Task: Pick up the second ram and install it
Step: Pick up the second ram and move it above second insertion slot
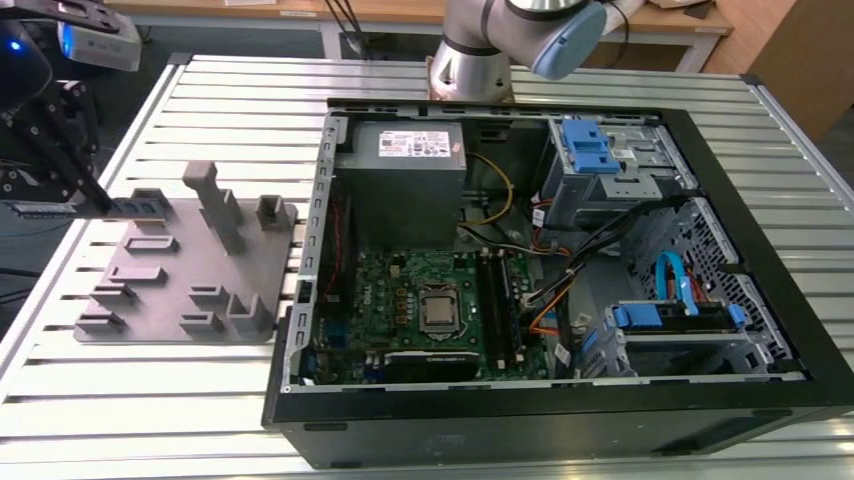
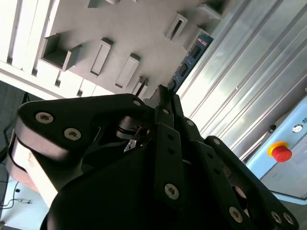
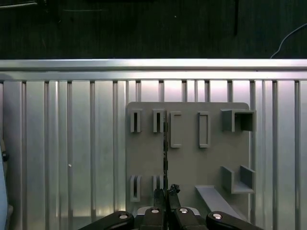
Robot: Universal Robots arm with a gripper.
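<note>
**Ram stick in the gripper, out at the fixture**

The gripper (image 3: 167,191) has its fingers drawn together around the middle of the second ram (image 2: 189,60). The rest of the slim blue stick runs out on both sides of the fingertips, over the edge of the grey fixture plate (image 1: 187,285) and the slatted table (image 1: 240,90). In the first wrist view the stick shows edge-on as a thin dark line.

It should handle as a light, stiff and thin part. A pinch across its flat faces near the middle, as here, looks enough to carry it. The chips and the contact edge are the fragile parts, so the fingers should stay off them, and any twist could flex the board.

In the exterior view the fixture sits at about nine o'clock from the open computer case (image 1: 561,425). The green motherboard (image 1: 400,275) lies inside the case, with its long black slots (image 1: 497,300) at about three o'clock from the processor.
</note>
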